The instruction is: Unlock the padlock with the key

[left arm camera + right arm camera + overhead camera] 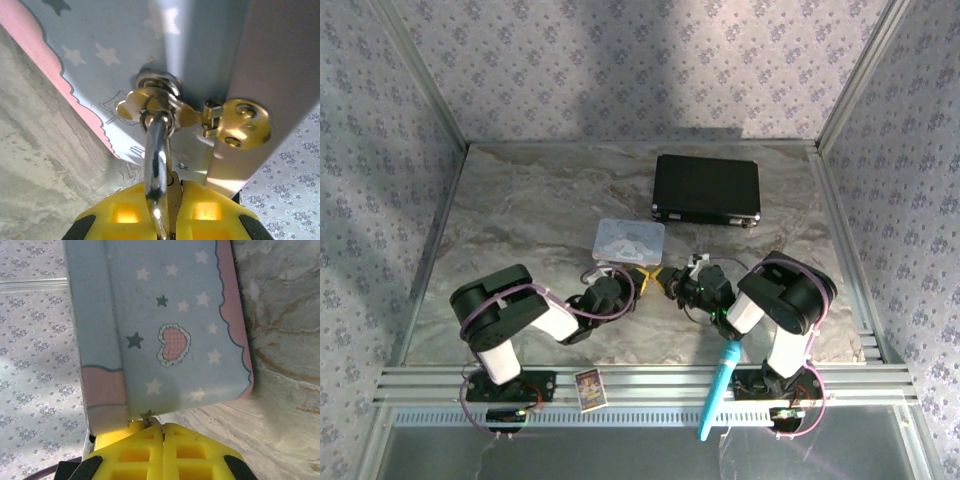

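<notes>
At the near metal rail (pixel 650 378) lie one small card (pixel 590 388) and one blue tool (pixel 718 395). Both claws meet at one pastel tin (pixel 630 238) on the grey marbled desk (pixel 520 200). The left claw (pixel 167 205) pinches the padlock (pixel 157 155), which is hooked through the tin's brass latch (pixel 240 122). The right claw (pixel 162 432) is pressed closed; if it holds the key, I cannot tell. Behind stands one black case (pixel 707 188), with flowered walls (pixel 620 60) around.

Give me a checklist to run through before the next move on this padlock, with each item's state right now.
1. Left end effector clamped on the tiny silver-shackled padlock: ok.
2. Its shackle threaded through the gold hasp of the pastel blue star-printed tin: ok.
3. Right end effector shut: ok.
4. Thin silvery metal key in its grip: cannot tell.
5. Key lined up with the keyhole: cannot tell, lock body hidden.
</notes>
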Action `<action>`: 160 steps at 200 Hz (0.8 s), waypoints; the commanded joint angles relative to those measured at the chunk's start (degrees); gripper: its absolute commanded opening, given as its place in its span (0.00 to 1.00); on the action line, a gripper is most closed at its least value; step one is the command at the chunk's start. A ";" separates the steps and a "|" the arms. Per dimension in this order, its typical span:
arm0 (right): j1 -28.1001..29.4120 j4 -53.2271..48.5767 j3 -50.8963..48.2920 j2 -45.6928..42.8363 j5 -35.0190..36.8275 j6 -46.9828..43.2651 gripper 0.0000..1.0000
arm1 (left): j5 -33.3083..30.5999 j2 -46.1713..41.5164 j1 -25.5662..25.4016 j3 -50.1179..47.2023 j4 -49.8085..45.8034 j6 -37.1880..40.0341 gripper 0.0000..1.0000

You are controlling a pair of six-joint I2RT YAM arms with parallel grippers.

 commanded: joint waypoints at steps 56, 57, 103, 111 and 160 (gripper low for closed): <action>4.39 2.23 4.72 0.95 -0.51 -1.56 0.00 | 8.97 -1.37 -2.97 3.74 7.10 1.70 0.00; 4.50 2.27 4.82 1.08 -0.48 -1.49 0.00 | 8.99 -1.43 -2.97 3.76 6.95 1.72 0.00; 5.24 1.64 1.21 0.20 2.57 -3.52 0.22 | 6.62 -4.34 -2.21 0.91 1.89 0.88 0.00; 4.96 0.39 0.11 -0.93 2.58 -4.15 0.23 | 5.87 -5.22 -2.19 0.47 -0.19 0.69 0.00; 5.02 -19.36 -4.05 -13.22 4.56 -10.89 0.24 | 4.83 -9.10 -1.31 0.26 -10.70 1.13 0.00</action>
